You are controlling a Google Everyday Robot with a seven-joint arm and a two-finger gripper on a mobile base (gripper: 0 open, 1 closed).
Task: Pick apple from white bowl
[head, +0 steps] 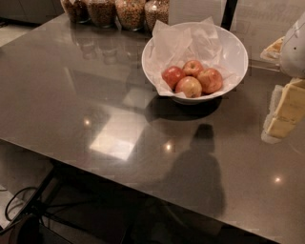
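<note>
Apples (193, 78), four in number, red and yellow, lie clustered on crumpled white paper (178, 40) inside the white bowl (234, 55). Bowl stands on the dark glossy table (86, 105), toward its far side. Glass jars (116, 10) of grains line the far edge. Gripper (286, 109) hangs at the right, clear of the bowl; it is open.

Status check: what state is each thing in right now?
white bowl: upright on the table, lined with paper.
apples: four, all in the bowl, untouched.
glass jars: upright, filled with grains, far edge.
hand: right of the bowl, apart from it, above the table.
</note>
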